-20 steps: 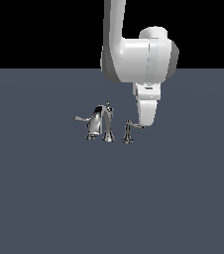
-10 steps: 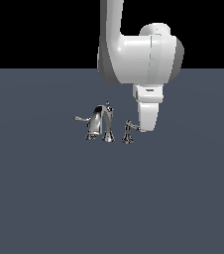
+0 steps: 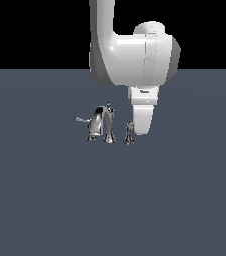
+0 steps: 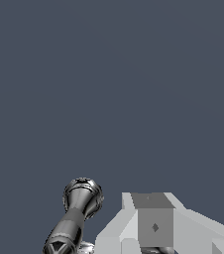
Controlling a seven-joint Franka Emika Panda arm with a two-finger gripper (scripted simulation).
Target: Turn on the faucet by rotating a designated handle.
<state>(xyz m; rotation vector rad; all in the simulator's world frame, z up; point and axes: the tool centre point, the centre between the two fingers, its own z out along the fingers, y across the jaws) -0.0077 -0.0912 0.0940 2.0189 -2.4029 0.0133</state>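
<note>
No readable text, label, brand, number or sign shows in either view. A small dark mark sits on the white arm, just right of centre in the exterior view, too small to read.

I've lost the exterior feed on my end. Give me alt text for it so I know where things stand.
The white arm's tool hangs low beside the handle, a slim chrome post on the exterior view's right of the small chrome faucet; contact cannot be judged. The faucet's arched spout and second lever sit toward the view's left on a plain grey floor.
</note>
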